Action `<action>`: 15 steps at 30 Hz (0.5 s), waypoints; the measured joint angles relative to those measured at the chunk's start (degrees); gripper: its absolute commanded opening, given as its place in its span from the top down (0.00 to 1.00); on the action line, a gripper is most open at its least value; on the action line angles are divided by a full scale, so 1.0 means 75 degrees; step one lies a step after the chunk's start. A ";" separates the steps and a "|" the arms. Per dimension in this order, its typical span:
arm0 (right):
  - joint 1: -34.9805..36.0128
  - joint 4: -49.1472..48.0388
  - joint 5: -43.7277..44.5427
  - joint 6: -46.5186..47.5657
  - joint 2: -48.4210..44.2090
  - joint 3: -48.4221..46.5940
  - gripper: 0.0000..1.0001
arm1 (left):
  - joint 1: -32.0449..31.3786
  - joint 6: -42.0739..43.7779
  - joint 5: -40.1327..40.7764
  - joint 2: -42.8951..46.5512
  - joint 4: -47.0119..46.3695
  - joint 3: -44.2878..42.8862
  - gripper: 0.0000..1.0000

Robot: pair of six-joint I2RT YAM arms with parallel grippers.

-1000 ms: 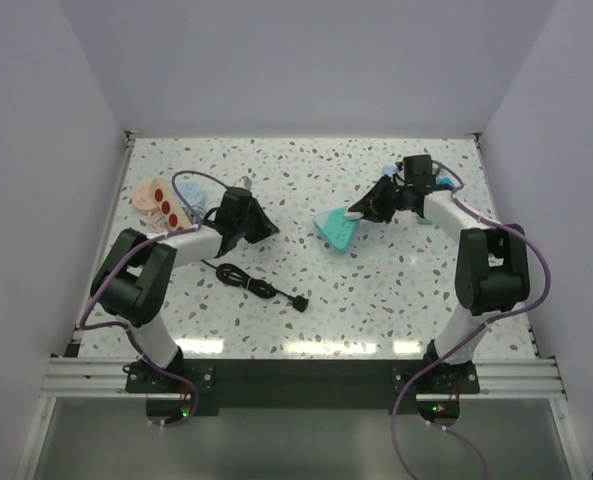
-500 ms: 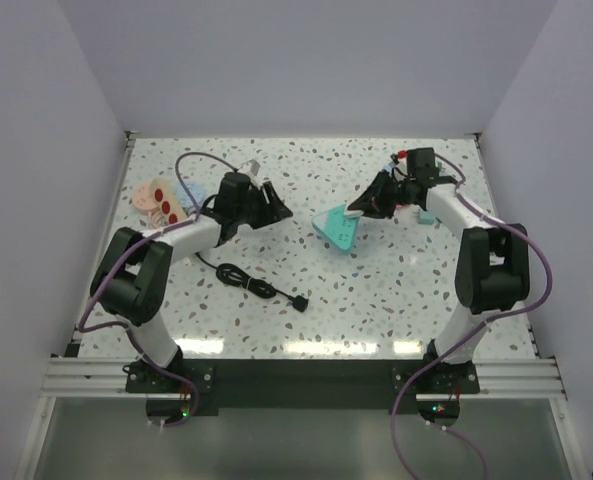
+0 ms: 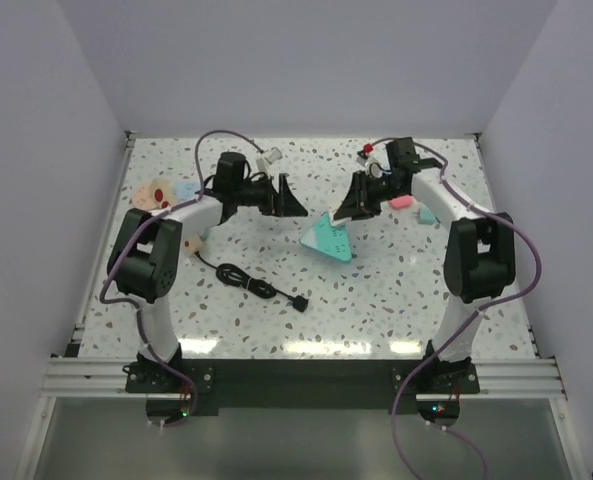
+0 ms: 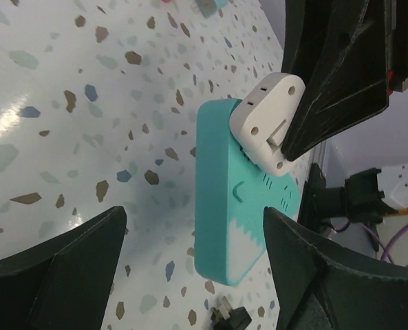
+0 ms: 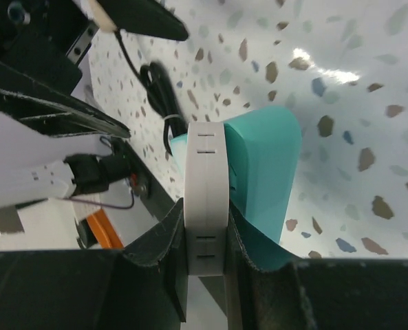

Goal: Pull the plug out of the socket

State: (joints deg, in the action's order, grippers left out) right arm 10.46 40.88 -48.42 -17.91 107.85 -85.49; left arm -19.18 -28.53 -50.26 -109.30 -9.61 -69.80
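Arms reach inward: right gripper (image 5: 205, 230) pinches white plug (image 5: 205, 165) on teal block (image 5: 267, 155), left gripper (image 4: 193, 220) spread wide.

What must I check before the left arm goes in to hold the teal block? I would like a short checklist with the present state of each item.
1. The right gripper is shut on the white plug: ok.
2. The plug sits on the teal block: ok, not yet separated.
3. The left gripper is open: ok, jaws wide apart.
4. The block is between the left fingers: cannot tell; it lies ahead of them.
5. The black cable is away from both grippers: ok, it lies nearer the bases.
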 measured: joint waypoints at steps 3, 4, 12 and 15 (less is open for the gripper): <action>0.0452 0.0344 -0.0166 0.0423 0.0003 -0.0038 1.00 | -0.0015 0.0280 -0.0871 -0.0189 0.0038 -0.0015 0.13; 0.0600 0.0449 -0.0224 0.0536 0.0015 -0.0070 1.00 | -0.0041 0.0385 -0.1110 -0.0219 0.0061 -0.0015 0.12; 0.1128 0.0889 -0.0402 0.0918 0.0233 -0.0624 1.00 | -0.0420 0.1612 -0.2375 -0.0286 0.0950 -0.0114 0.16; 0.1128 0.0962 -0.0277 0.0909 0.0242 -0.0761 1.00 | -0.0656 0.2145 -0.2544 -0.0391 0.1562 -0.0230 0.31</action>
State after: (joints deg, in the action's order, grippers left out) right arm 18.92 48.10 -50.50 -11.09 109.67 -91.20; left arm -24.10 -12.45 -69.34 -112.22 2.11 -71.53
